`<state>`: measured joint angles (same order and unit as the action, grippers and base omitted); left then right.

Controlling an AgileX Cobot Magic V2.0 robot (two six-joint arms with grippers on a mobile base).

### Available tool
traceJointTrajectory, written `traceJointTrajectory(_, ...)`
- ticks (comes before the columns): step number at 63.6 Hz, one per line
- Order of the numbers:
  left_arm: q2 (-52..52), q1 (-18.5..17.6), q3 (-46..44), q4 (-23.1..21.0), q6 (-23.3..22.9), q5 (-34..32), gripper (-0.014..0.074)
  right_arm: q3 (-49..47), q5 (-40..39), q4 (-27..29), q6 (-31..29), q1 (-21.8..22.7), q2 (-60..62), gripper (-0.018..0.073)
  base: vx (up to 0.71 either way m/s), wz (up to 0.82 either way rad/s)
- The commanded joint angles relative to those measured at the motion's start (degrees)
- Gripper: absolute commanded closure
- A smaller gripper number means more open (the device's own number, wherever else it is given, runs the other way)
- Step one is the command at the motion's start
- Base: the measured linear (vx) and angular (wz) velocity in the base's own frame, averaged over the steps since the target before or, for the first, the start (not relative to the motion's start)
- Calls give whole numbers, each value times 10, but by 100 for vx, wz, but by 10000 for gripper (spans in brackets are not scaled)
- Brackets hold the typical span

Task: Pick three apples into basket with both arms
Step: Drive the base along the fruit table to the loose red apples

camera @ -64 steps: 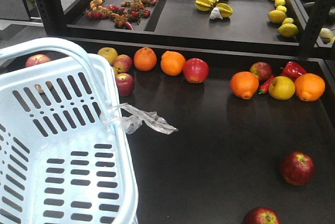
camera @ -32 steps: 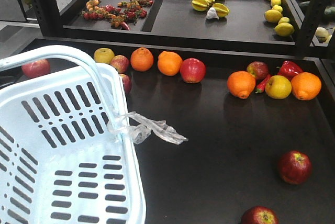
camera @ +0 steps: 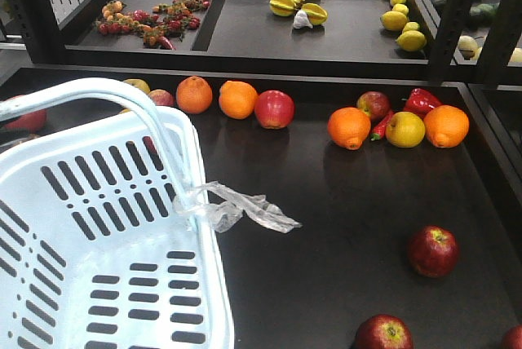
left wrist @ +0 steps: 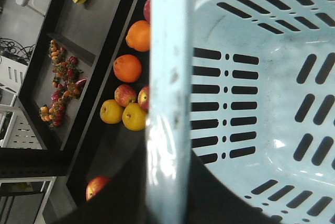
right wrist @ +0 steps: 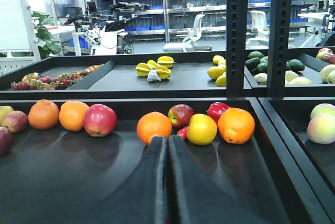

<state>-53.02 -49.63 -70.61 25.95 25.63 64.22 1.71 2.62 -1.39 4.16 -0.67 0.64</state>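
Since the frame a second earlier, the basket had shifted right in the front view, the fruit rows had slid left, and a third apple had come into view at the near right corner.

The basket filled the near left, tilted, with its hoop handle arching over it. In the left wrist view the left jaws showed as dark shapes on both sides of that handle, gripping it. A plastic scrap hung from the rim onto the desk.

Along the far edge of the desk, just right of the basket, lay two oranges side by side, with a red apple touching the second. Further right sat another orange, an apple just behind it, a yellow fruit, a red pepper and a last orange.

On the near right, well apart from the basket, one apple lay alone, and another was at the near edge, beside the corner one.

The right jaws were pressed together with nothing between them, low over the desk and pointing toward the far row.
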Motion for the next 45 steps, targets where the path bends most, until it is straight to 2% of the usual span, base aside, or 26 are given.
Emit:
traceJointTrajectory(1, 4, -2, -19, 16, -9, -40, 603, 7, -42, -1, -4, 0, -5, 568, 0, -5)
traceJointTrajectory(8, 4, -2, -19, 12, -9, -40, 603, 7, -42, -1, -4, 0, -5, 568, 0, -6)
traceJointTrajectory(23, 9, -2, -19, -47, -9, -39, 603, 7, -42, -1, -4, -9, -5, 568, 4, -36)
traceJointTrajectory(34, 9, -2, -19, -44, -9, -40, 603, 7, -42, -1, -4, -14, -5, 568, 8, -48)
traceJointTrajectory(45, 7, -2, -19, -45, -9, -40, 603, 7, -42, -1, -4, -14, -5, 568, 4, -9)
